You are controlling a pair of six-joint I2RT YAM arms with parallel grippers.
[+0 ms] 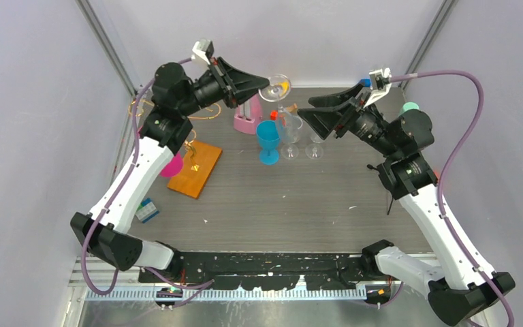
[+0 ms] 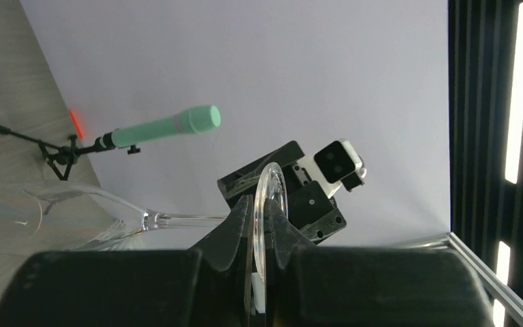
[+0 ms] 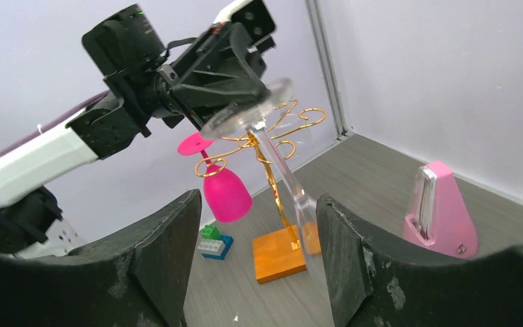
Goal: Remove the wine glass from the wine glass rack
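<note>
Jaws of the left gripper (image 1: pixel 262 84) pinch only the foot of the clear wine glass (image 1: pixel 276 87), upper centre; slipping would drop it.

Pretty clearly a robotics lab test cell, not anybody's home. Blank pale walls (image 1: pixel 41 102) boxed in by aluminium frame posts (image 1: pixel 112 48), two arms (image 1: pixel 136 177) bolted to a black mounting plate (image 1: pixel 272 262) at the near edge of a grey table (image 1: pixel 299 197), purple cable (image 1: pixel 442 72) looping off a wrist camera (image 1: pixel 379 78). Props are a random mix you'd never see together otherwise: pink metronome (image 3: pixel 442 211) left of the right gripper (image 3: pixel 257 201), toy bricks (image 3: pixel 216 242) at the near left of the table, mint toy microphone (image 2: pixel 163 128) on a little tripod beyond the left gripper (image 2: pixel 262 204)
</note>
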